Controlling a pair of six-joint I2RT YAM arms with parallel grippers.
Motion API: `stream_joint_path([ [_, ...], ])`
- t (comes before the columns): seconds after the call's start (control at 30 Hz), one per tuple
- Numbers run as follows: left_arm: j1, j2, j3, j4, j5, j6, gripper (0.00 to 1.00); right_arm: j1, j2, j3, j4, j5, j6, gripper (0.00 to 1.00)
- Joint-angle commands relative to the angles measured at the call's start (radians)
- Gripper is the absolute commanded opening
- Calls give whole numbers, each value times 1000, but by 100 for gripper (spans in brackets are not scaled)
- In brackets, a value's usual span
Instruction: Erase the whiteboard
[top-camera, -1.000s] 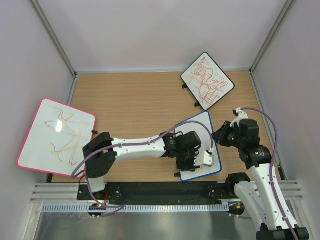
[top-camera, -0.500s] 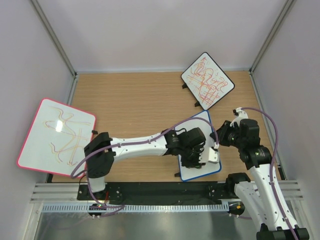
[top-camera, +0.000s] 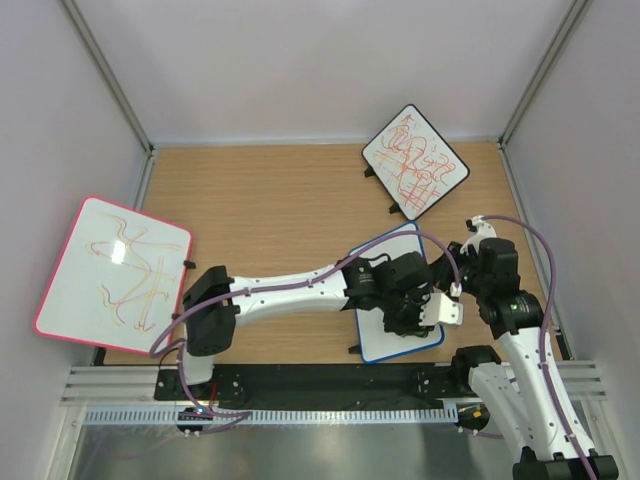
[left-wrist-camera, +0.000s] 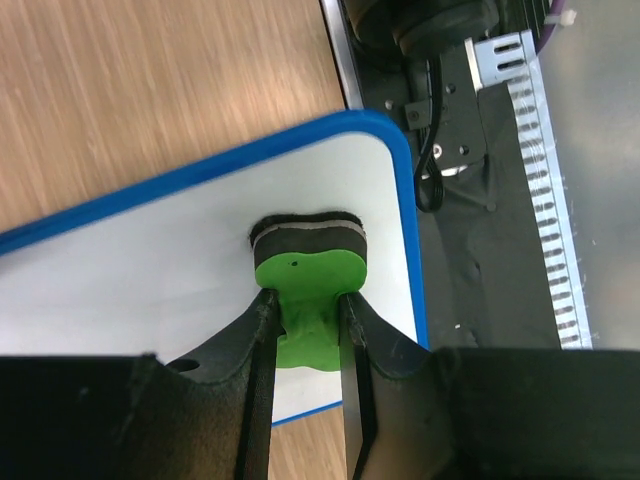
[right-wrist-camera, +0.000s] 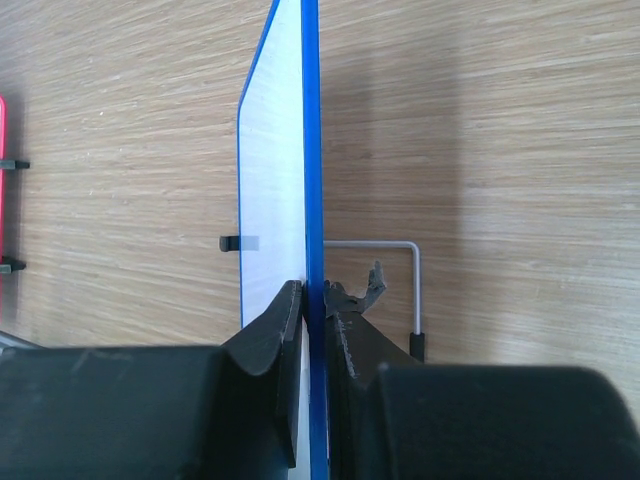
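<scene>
Whiteboard: at about 5 o'clock on the wooden surface, between the two arms, propped up on a wire stand.
Left hand: clenched on the green eraser, whose dark felt presses the white face beside a rounded corner.
Right hand: clamped on the board's blue frame, one finger on each side.
Face: no red marks show around the eraser.
Weight: probably light; it is a thin panel seen edge-on.
Stiffness: looks rigid, with little flex likely under a wipe.
Slip: the glossy face and small feet would probably skid or tip if pushed unbraced.
Where to hold: the frame edge, clear of the writing area.
Other boards: pink-framed board at 9 o'clock, black-framed board at 1 o'clock, both scribbled.
</scene>
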Motion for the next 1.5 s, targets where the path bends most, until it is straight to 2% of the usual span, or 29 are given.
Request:
stream_joint_path([
  [0.0, -3, -6, -74, -15, 22, -17, 0, 6, -6, 22, 32, -16, -3, 1],
  [0.23, -3, -51, -264, 35, 24, -17, 0, 7, -9, 24, 34, -16, -1, 1],
  [0.4, -2, -74, -384, 89, -27, 4, 0, 7, -10, 24, 34, -18, -4, 1],
  [0.6, 0, -74, -344, 100, -41, -2, 0, 7, -15, 24, 32, -19, -1, 1],
  [0.83, 9, -78, -191, 69, -59, 10, 0, 7, -13, 24, 31, -19, -1, 1],
  [1.0, 70, -17, -85, 69, -73, 1, 0, 6, -18, 24, 29, -21, 0, 1],
  [1.2, 142, 29, -100, 118, -97, 9, 0, 7, -20, 24, 31, -18, -1, 1],
  [1.47, 277, 34, -218, 181, -105, 35, 0, 6, -18, 22, 34, -19, -3, 1],
])
